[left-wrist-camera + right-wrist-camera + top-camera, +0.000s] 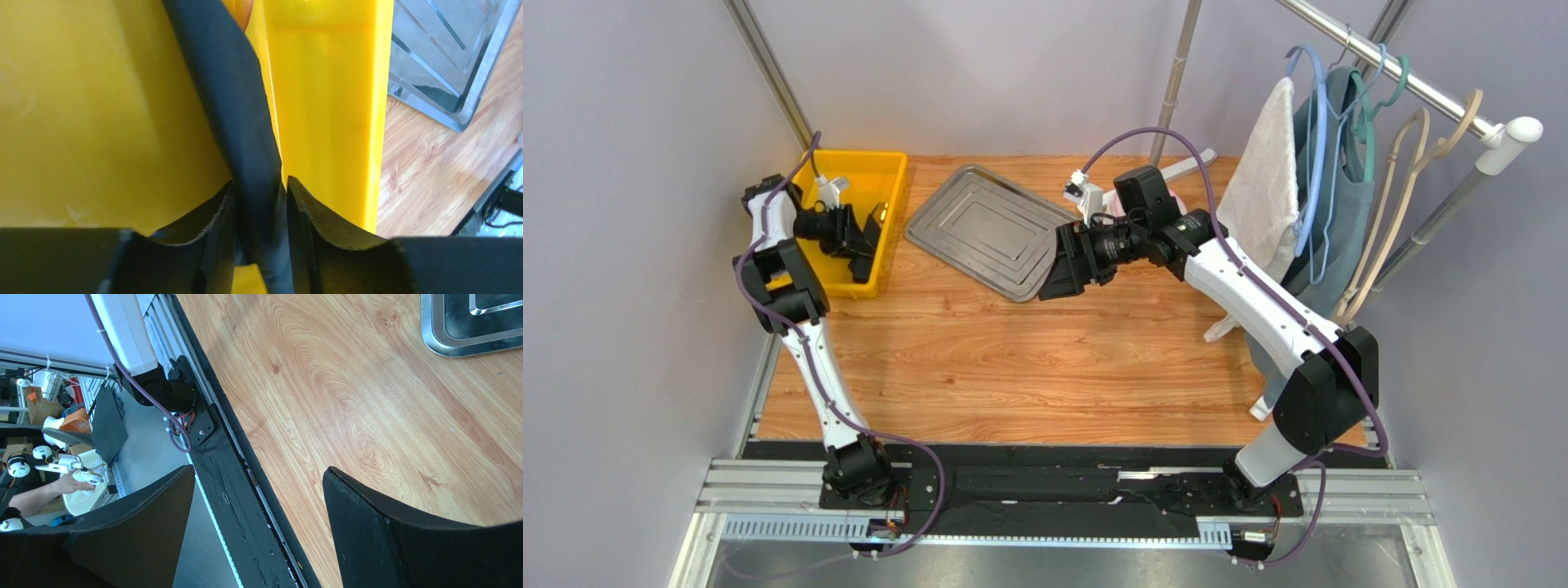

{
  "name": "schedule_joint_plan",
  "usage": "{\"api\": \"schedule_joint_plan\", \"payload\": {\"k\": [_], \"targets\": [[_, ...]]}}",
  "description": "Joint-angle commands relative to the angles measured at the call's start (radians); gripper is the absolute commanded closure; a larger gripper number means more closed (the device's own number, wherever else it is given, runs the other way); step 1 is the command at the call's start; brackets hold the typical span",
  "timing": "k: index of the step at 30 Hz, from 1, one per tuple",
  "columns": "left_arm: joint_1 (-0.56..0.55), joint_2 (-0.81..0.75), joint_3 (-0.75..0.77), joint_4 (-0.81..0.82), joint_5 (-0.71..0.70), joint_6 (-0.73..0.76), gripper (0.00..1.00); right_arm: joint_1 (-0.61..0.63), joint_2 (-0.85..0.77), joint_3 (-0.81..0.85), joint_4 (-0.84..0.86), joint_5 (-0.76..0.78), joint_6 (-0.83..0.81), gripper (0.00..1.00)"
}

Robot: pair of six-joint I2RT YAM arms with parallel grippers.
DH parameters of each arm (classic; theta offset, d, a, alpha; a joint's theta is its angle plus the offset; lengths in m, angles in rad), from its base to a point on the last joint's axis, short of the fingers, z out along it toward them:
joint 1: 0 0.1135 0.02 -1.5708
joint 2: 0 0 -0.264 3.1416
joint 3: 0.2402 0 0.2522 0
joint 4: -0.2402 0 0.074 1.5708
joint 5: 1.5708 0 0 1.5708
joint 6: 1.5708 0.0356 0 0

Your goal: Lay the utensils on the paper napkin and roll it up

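We see our left gripper (261, 187) pinching the rolled black paper napkin (236, 104), which reaches ahead of it inside the yellow bin (92, 122). Our right gripper (258, 478) hangs spread above the table (368, 404), with the grey tray (433, 331) beyond it.

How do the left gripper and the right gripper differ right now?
The left gripper is shut on the black napkin; the right gripper is open and empty. The left gripper sits over the yellow bin, the right gripper over the wooden table. Both have black fingers.
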Motion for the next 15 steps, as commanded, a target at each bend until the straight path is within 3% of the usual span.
{"api": "schedule_joint_plan", "payload": {"k": [1,15], "targets": [[0.0,-0.089,-0.04,0.093,-0.07,-0.007,0.57,-0.005,-0.009,0.02,0.01,-0.022,0.007,0.2],[0.0,-0.168,-0.067,0.159,-0.162,-0.016,0.51,-0.005,-0.018,0.02,0.007,-0.027,0.006,0.2]]}}
